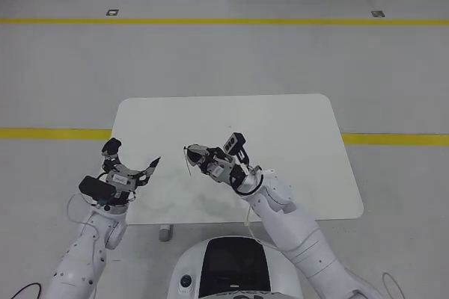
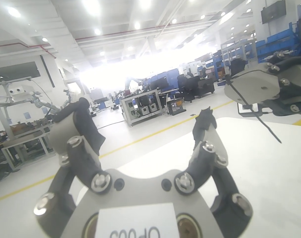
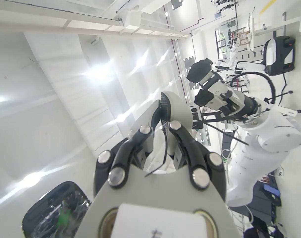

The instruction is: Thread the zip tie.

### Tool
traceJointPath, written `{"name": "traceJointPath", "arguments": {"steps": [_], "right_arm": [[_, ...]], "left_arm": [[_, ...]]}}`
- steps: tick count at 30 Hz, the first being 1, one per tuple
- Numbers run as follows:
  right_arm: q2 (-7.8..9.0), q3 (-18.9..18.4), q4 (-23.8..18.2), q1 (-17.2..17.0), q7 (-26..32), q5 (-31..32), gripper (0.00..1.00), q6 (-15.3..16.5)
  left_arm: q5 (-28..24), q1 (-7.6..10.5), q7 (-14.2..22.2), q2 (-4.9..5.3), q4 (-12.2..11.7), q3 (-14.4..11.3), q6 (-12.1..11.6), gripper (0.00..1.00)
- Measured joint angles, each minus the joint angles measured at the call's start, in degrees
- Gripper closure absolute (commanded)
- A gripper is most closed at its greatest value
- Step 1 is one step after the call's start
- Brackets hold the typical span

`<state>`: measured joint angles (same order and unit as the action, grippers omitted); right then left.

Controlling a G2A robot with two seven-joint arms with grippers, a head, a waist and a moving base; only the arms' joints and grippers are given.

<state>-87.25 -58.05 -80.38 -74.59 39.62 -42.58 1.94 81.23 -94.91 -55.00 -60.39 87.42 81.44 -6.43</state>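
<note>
**A:** The right claw (image 1: 193, 153) was pinched shut on the zip tie (image 1: 188, 163), holding it in the air over the near part of the table (image 1: 284, 127).

**B:** And the tail hung free below the pinch, slanting down towards the table. Presumably that left something for the other arm to catch.

**A:** Exactly. The left claw (image 1: 135, 155) had its fingers spread wide and empty. It faced the zip tie across a gap, touching nothing.

**B:** So the threading wasn't done?

**A:** It looked that way, though whether the tip had met the head was too fine to tell. The left claw would likely need to take that loose end squarely, since such a thin tail could flex away.
</note>
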Motion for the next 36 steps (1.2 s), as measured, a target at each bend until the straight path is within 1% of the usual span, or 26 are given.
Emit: {"name": "traceJointPath", "arguments": {"steps": [4,7,9,36], "right_arm": [[0.08,0.0,0.2,-0.14,1.1,-2.04,1.0,-1.15],[0.1,-0.03,0.37,-0.06,1.28,-2.28,1.0,-1.35],[0.1,-0.03,0.36,-0.06,1.26,-2.25,1.0,-1.33],[0.1,-0.03,0.35,-0.07,1.25,-2.23,1.0,-1.32]], "left_arm": [[0.57,-1.02,-0.71,0.08,0.89,0.8,-0.4,0.0],[1.34,-1.39,-1.66,0.12,0.93,0.74,-1.74,0.0],[1.4,-1.44,-2.02,0.13,0.79,0.73,-2.07,0.0],[1.38,-1.43,-2.0,0.13,0.78,0.73,-2.02,0.0]]}}
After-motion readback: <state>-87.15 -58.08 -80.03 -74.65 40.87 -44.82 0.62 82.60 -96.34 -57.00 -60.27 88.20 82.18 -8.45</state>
